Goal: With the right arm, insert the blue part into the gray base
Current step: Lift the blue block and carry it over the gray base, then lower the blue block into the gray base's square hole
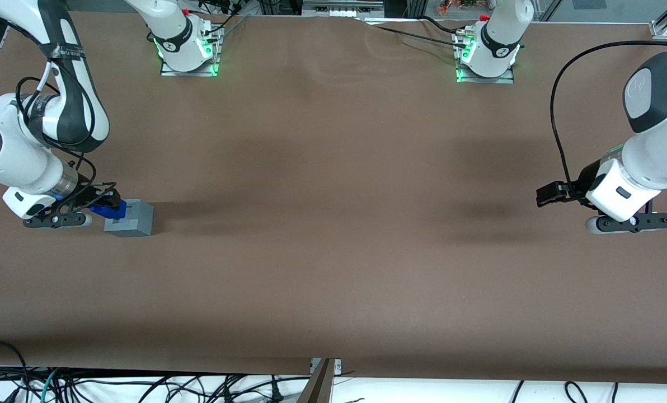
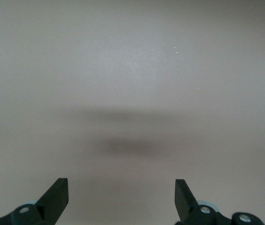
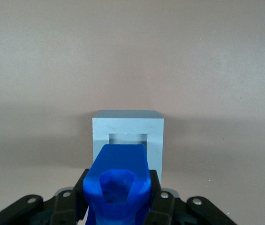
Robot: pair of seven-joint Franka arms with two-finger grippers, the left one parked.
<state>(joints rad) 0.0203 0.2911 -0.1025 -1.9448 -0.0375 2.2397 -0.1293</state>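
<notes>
My right arm's gripper (image 1: pixel 103 205) is shut on the blue part (image 1: pixel 108 210) at the working arm's end of the table. The blue part (image 3: pixel 118 183) sits clamped between the two black fingers (image 3: pixel 156 190), its tapered end pointing at the gray base (image 3: pixel 127 136). That light-gray cube (image 1: pixel 130 218) rests on the brown table, its square hole (image 3: pixel 127 138) facing the gripper. The blue part's tip is at the hole's edge, and I cannot tell whether it touches the cube.
The brown table (image 1: pixel 333 224) stretches toward the parked arm's end. Two arm mounts with green lights (image 1: pixel 188 53) (image 1: pixel 484 59) stand farther from the front camera. Cables (image 1: pixel 143 386) hang along the table's near edge.
</notes>
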